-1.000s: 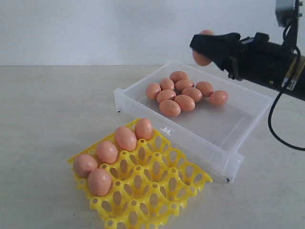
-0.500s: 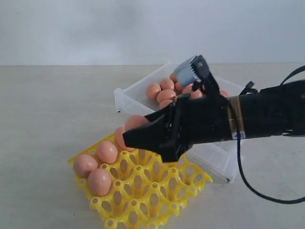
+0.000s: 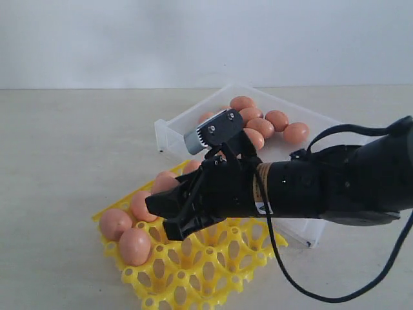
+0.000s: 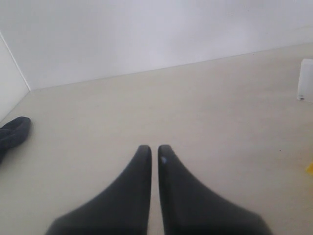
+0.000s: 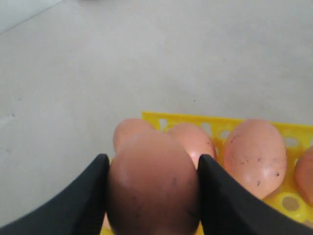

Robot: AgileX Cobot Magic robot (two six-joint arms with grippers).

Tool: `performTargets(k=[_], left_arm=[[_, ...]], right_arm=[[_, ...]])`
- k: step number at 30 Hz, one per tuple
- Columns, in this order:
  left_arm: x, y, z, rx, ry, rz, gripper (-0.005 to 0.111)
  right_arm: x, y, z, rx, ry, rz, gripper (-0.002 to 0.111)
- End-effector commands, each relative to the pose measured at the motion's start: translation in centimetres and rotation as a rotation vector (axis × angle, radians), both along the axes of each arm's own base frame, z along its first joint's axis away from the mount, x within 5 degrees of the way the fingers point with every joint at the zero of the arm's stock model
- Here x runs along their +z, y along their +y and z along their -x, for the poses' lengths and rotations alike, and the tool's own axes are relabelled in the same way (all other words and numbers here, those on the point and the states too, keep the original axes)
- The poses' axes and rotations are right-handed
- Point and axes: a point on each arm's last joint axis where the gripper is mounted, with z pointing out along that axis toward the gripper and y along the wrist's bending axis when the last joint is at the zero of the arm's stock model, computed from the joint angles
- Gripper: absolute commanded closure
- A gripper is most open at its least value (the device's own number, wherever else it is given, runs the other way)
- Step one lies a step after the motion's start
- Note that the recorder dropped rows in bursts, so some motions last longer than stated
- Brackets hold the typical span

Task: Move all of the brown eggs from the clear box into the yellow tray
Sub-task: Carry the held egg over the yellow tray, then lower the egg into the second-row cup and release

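Black right claw (image 5: 151,164) gripping smooth faintly speckled oval brown egg (image 5: 149,196) above yellow openwork plastic tray (image 3: 132,274), tapered left claw (image 4: 154,149) closed

Matte eggs (image 5: 257,156), smooth plastic tray (image 5: 183,119)

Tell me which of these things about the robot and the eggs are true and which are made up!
1. The right gripper holds a brown egg between its fingers. True.
2. Every cup of the yellow tray has an egg in it. False: only a few tray eggs sit in it, and most cups are bare.
3. The clear box has no eggs in it. False: several box eggs lie in it.
4. The left gripper is shut over the bare table and holds nothing. True.
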Motion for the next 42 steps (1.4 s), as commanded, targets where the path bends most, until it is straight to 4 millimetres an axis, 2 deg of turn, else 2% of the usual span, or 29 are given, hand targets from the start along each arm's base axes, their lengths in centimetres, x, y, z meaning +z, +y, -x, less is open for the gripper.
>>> performTargets(k=[1,4,8,13,24,33,35,39,42], left_arm=[[-0.1,0.0,0.0,0.002,0.0,0.003,0.103],[-0.1,0.0,0.0,0.002,0.0,0.003,0.103],[-0.1,0.0,0.0,0.002,0.0,0.003,0.103],[-0.1,0.0,0.0,0.002,0.0,0.003,0.103],[-0.1,0.0,0.0,0.002,0.0,0.003,0.103],[-0.1,0.0,0.0,0.002,0.0,0.003,0.103],[-0.1,0.0,0.0,0.002,0.0,0.003,0.103],[-0.1,0.0,0.0,0.002,0.0,0.003,0.103],[-0.1,0.0,0.0,0.002,0.0,0.003,0.103]], right_arm=[[-1.6,0.7,0.1,0.035,0.023,-0.048,0.108],[-1.6,1.0,0.1,0.057,0.02,-0.126,0.108],[-1.1,0.9,-0.5,-0.031,0.019,-0.197,0.108],[-1.8,0.4,-1.1,-0.128,0.063,-0.161,0.108],[-4.4,1.3,-0.4,-0.067,0.102,-0.104,0.108],[-4.4,1.3,-0.4,-0.068,0.101,-0.114,0.108],[-4.4,1.3,-0.4,-0.064,0.1,-0.112,0.099],[-4.4,1.3,-0.4,-0.068,0.105,-0.118,0.06],[-4.3,1.3,-0.5,-0.082,0.11,-0.132,0.054]])
